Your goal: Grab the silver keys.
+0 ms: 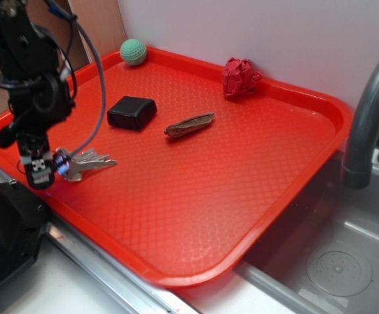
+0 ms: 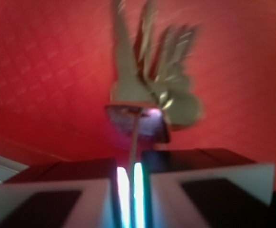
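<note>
A large red plastic tray (image 1: 196, 196) with a diamond-textured floor sits on a metal counter, its far edge near a pale wall. To the right of the tray lies a stainless steel sink (image 1: 346, 261) with a dark grey curved faucet (image 1: 366, 111) rising beside it.

At the tray's left edge, a black robot arm reaches down, and its gripper (image 1: 42, 171) hangs just above the tray floor. The silver keys (image 1: 88, 163), a small bunch of shiny metal keys fanned out on a thin wire ring, lie at the gripper's tip, their blades pointing right across the tray. In the wrist view the gripper's two fingers are almost together, with only a thin bright slit between them, and the wire ring runs down into that slit, so the jaws appear clamped on the ring. The keys (image 2: 152, 90) spread upward beyond the fingertips in that view, blurred against the red tray. Whether the keys rest on the tray or are slightly lifted cannot be told.

Further back on the tray, a black rounded rectangular box (image 1: 132, 112) sits behind the keys. Just to its right lies a brown pod-like stick (image 1: 189, 124), tilted. A green textured ball (image 1: 133, 51) rests in the far left corner, and a crumpled red wad (image 1: 240, 76) sits near the far rim.
</note>
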`<state>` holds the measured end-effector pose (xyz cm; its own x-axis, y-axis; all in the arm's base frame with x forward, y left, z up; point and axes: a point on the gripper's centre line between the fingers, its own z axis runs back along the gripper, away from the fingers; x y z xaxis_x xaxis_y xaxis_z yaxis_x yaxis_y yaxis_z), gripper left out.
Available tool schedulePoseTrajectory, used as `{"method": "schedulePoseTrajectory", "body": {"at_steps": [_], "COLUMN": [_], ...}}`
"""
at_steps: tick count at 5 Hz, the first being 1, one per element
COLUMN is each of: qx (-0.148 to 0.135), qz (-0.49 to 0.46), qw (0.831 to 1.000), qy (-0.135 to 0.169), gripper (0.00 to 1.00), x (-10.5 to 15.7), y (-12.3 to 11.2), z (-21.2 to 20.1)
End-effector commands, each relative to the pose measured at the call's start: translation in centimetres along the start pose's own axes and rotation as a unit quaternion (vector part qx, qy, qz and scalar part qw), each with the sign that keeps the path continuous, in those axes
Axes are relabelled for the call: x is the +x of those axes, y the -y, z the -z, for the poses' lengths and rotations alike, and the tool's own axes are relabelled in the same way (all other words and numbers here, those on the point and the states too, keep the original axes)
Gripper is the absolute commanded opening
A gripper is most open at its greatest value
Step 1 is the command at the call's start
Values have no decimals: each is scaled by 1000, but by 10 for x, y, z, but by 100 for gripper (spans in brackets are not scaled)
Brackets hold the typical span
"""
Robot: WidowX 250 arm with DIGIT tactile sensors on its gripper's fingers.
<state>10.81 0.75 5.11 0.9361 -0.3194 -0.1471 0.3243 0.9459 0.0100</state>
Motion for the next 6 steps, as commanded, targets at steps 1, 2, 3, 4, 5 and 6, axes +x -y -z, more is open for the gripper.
{"method": "schedulePoseTrajectory", "body": {"at_steps": [1,2,3,4,5,6], "qx": [31,18,1,-5,-3,-5], "qz": [-88,-148,-181,-202,-200,-202], "qw": [992,983,973,966,966,965], "qy": [86,108,142,159,164,166], "gripper": [0,0,0,0,0,0], "x": [9,13,11,9,17,19], "y": [-45,-60,-72,-80,-81,-81], "z": [-96,-135,-162,-180,-187,-188]}}
